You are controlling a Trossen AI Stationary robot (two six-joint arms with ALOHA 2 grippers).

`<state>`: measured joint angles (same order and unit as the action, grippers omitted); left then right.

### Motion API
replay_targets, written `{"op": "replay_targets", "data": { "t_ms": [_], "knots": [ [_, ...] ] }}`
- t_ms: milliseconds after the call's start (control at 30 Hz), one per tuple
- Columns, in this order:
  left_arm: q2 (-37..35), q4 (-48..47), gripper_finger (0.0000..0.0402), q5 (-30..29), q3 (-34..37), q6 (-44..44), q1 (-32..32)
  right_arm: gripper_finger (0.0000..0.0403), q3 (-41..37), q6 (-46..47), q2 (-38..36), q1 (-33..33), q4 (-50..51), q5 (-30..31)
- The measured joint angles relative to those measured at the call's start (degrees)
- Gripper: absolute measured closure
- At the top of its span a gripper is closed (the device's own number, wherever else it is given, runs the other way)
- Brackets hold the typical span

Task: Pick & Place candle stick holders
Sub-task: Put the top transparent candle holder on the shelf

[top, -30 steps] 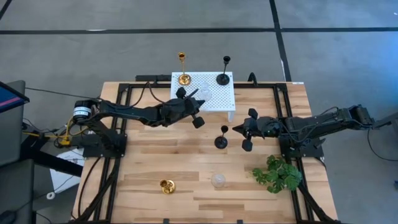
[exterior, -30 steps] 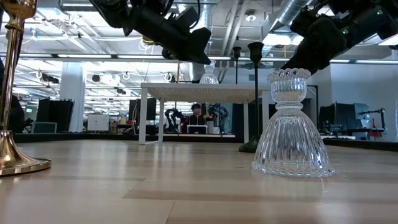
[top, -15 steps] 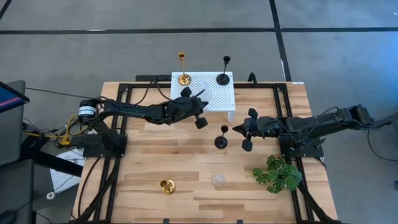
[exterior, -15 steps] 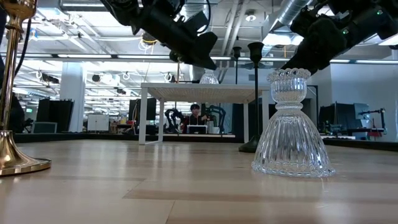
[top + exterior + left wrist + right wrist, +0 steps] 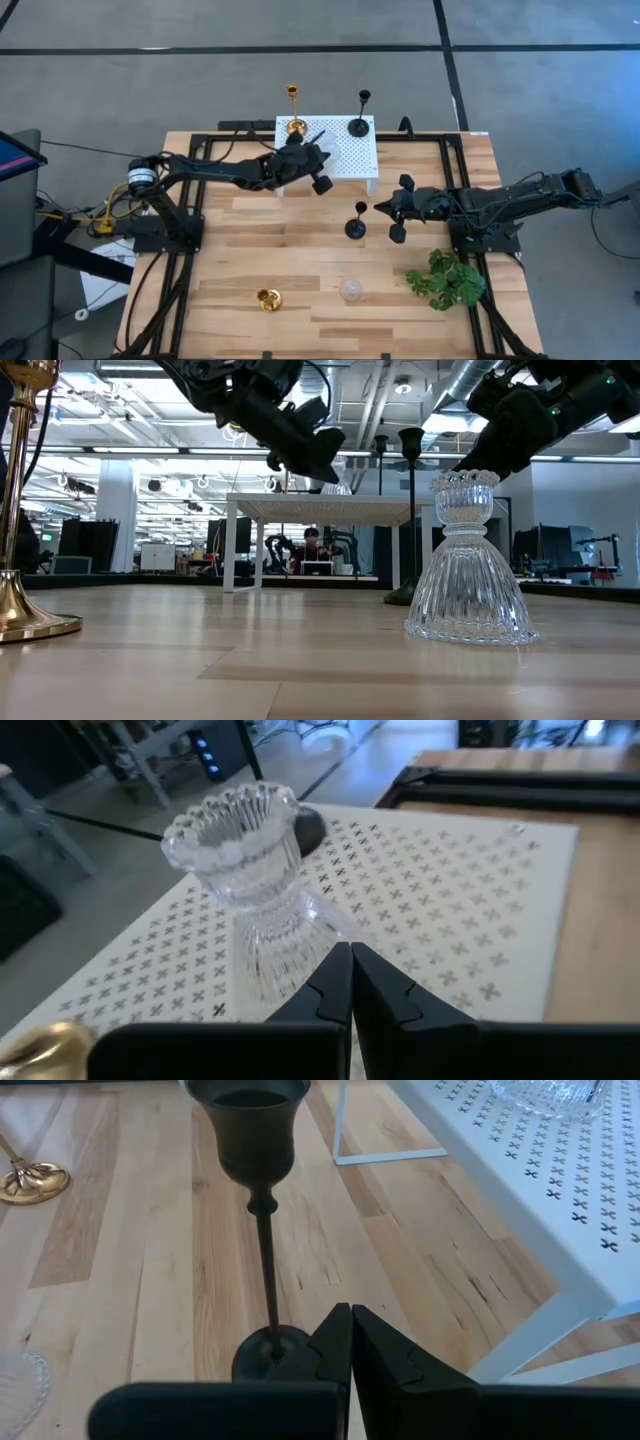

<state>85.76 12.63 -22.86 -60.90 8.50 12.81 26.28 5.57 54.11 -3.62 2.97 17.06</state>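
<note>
My left gripper (image 5: 316, 140) is shut above the white perforated platform (image 5: 350, 160), its tips at the foot of a clear glass holder (image 5: 250, 890) that stands on its base there. A gold holder (image 5: 295, 127) and a black holder (image 5: 358, 126) also stand on the platform. My right gripper (image 5: 379, 209) is shut just right of a tall black holder (image 5: 355, 226), which stands upright on the table and fills the right wrist view (image 5: 262, 1210). A gold holder (image 5: 268, 298) and a glass holder (image 5: 350, 290) stand near the front. My left gripper's shut fingertips (image 5: 340, 970) lie in front of the glass holder's flared base (image 5: 275, 965), coming level over the platform. I cannot tell whether they touch it. The holder stands upright on the platform.
A green leafy plant (image 5: 447, 278) sits at the table's right front. The platform's thin white legs (image 5: 340, 1120) stand close to the tall black holder. Bare wood lies in the middle and at the left of the table (image 5: 230, 250).
My left gripper has moved toward the table's far edge and a little right, over the platform, up to the glass holder.
</note>
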Motion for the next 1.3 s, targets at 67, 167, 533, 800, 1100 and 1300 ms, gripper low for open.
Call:
{"op": "replay_targets", "data": {
  "t_ms": [67,167,533,800,1100,1300],
  "knots": [
    [0.0,0.4,0.0399,2.4,0.0,-1.0,1.1,0.0403,0.0,0.0,0.0,0.0,0.0,0.0],
    [0.0,0.5,0.0399,3.4,0.0,-1.5,2.4,0.0403,0.0,0.0,0.0,0.0,0.0,0.0],
    [0.0,2.9,0.0399,3.7,0.0,-1.5,4.9,0.0403,0.0,0.0,0.0,0.0,0.0,0.0],
    [1.2,5.9,0.0399,6.2,0.0,-1.5,6.6,0.0403,0.0,0.0,0.0,0.0,0.0,0.0],
    [4.7,8.6,0.0399,7.3,0.0,-1.5,8.5,0.0403,0.0,0.0,0.0,0.0,0.0,0.0],
    [5.9,8.8,0.0399,7.3,0.0,-1.8,8.9,0.0403,0.0,0.0,0.0,0.0,0.0,0.0]
  ]
}}
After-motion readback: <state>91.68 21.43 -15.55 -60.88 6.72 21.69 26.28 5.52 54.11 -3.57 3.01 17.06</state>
